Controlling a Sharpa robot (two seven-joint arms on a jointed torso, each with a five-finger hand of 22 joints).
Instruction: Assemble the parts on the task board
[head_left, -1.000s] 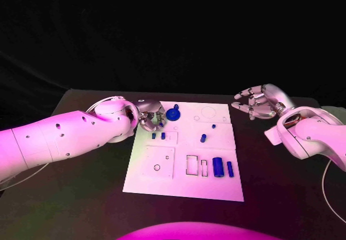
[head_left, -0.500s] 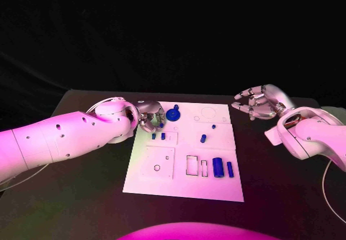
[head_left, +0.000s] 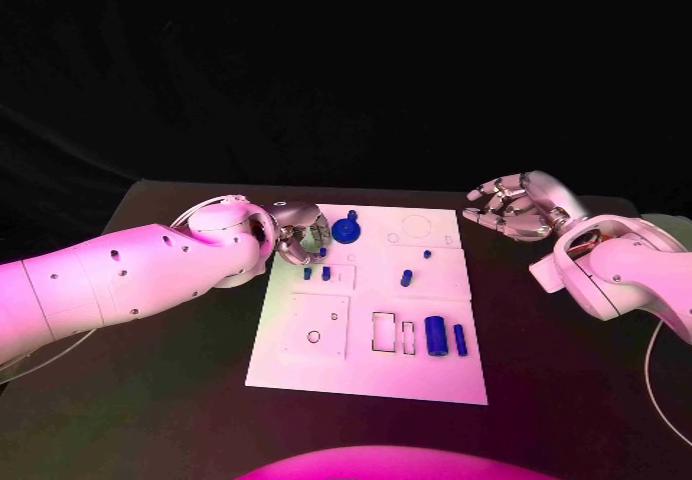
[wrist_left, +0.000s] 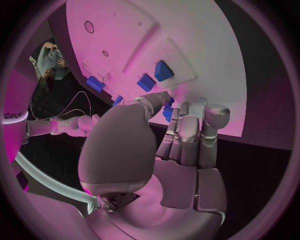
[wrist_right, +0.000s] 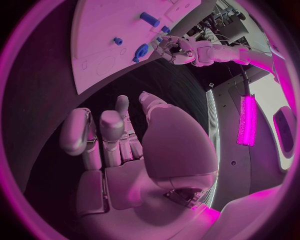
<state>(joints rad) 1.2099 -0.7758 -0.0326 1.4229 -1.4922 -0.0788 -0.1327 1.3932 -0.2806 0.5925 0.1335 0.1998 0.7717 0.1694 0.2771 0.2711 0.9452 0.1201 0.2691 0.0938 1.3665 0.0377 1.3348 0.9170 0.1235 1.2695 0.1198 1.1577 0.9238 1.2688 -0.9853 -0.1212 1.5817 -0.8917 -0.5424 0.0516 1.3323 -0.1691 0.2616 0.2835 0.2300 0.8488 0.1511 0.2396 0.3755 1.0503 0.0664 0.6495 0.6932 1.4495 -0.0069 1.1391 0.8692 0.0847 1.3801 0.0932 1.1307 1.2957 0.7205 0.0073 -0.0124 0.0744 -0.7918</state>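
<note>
Parts on the board, hands at its far corners

Nearest on task board (head_left: 361, 375): two blue bars (head_left: 436, 334). Farther: small pegs (head_left: 407, 276). Far left: left hand (head_left: 300, 235), grip unclear, beside round blue part (head_left: 348, 229). Far right: right hand (head_left: 519, 205), curled, empty, off board.

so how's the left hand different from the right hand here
The left hand is at the task board's far left edge, fingers curled next to the round blue part. The right hand hangs off the board's far right corner, over the black table. The left hand's fingertips reach small blue parts; the right hand holds nothing, fingers loosely bent and apart. Both are silver, on white arms.
</note>
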